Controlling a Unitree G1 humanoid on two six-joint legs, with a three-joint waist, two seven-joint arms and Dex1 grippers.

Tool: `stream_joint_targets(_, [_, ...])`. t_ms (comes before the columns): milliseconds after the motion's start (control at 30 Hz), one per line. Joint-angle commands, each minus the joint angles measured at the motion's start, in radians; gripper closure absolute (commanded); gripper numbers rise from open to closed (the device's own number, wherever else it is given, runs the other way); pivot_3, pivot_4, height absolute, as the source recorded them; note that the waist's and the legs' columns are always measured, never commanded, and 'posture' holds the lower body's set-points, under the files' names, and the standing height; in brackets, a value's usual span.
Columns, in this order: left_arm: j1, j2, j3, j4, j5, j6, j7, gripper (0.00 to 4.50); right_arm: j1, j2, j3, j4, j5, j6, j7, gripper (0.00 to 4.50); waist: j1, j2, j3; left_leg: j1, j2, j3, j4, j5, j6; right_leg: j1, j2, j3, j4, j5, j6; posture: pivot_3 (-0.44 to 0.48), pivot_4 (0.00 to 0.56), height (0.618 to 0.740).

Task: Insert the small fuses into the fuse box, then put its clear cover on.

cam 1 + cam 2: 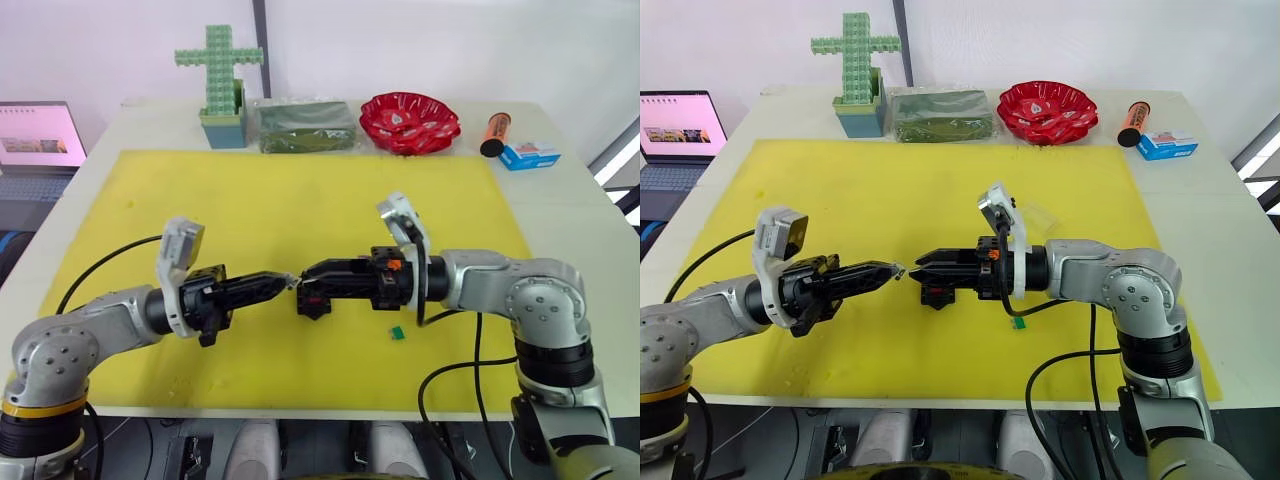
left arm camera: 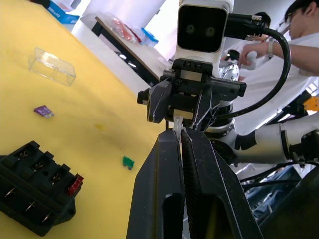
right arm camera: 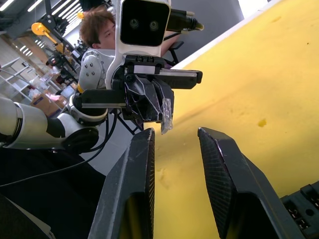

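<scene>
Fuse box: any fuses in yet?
One. The fuse box has a red fuse seated in a slot; its other slots look empty. Green fuse and purple fuse lie on the mat.

Both arms are silver-grey metal with round screw-studded joints. Black cables loop from each forearm. White camera housings sit on the wrists behind the left gripper point(image 1: 288, 283) and right gripper point(image 1: 305, 272), whose fingers are black.

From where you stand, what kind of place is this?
Probably a robotics lab or test workshop. A white table carries a yellow mat laid out for a task, a laptop sits beside it, and a person works close by.
</scene>
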Motion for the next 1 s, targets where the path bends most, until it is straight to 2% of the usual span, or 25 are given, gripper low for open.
stream_joint_targets(33, [-0.01,0.005,-0.001,-0.026,-0.017,-0.016,-0.005,4.5,-0.007,0.004,0.012,-0.037,0.016,-0.016,0.011,3.09,0.0,0.0,0.0,0.0,0.0,0.0,0.0,0.0,0.0,0.0,0.0,0.0,0.0,0.0,0.0,0.0,0.15,0.74])
stream_joint_targets(533, [-0.008,0.014,-0.01,-0.02,-0.011,-0.016,-0.012,4.5,-0.006,0.02,0.012,-0.031,0.054,-0.022,-0.018,3.09,0.0,0.0,0.0,0.0,0.0,0.0,0.0,0.0,0.0,0.0,0.0,0.0,0.0,0.0,0.0,0.0,0.15,0.74])
stream_joint_targets(600, [-0.008,0.012,-0.013,-0.023,-0.013,-0.017,-0.009,4.5,-0.004,0.025,0.013,-0.032,0.059,-0.025,-0.029,3.43,0.0,0.0,0.0,0.0,0.0,0.0,0.0,0.0,0.0,0.0,0.0,0.0,0.0,0.0,0.0,0.0,0.15,0.74])
stream_joint_targets(700, [-0.006,0.01,-0.017,-0.028,-0.021,-0.017,-0.003,4.5,0.0,0.03,0.011,-0.033,0.07,-0.023,-0.043,4.34,0.0,0.0,0.0,0.0,0.0,0.0,0.0,0.0,0.0,0.0,0.0,0.0,0.0,0.0,0.0,0.0,0.15,0.74])
stream_joint_targets(733, [-0.005,0.011,-0.018,-0.029,-0.023,-0.017,-0.003,4.5,0.002,0.031,0.01,-0.033,0.074,-0.023,-0.047,4.48,0.0,0.0,0.0,0.0,0.0,0.0,0.0,0.0,0.0,-0.001,0.0,0.0,0.0,0.0,0.0,0.0,0.15,0.74])
stream_joint_targets(1000, [-0.001,0.013,-0.023,-0.036,-0.021,-0.017,0.002,4.5,0.004,0.028,0.005,-0.03,0.108,-0.023,-0.072,4.48,0.0,0.0,0.0,-0.001,0.0,0.0,0.0,0.0,0.0,-0.001,0.0,0.0,-0.001,0.0,0.0,0.0,0.15,0.74])
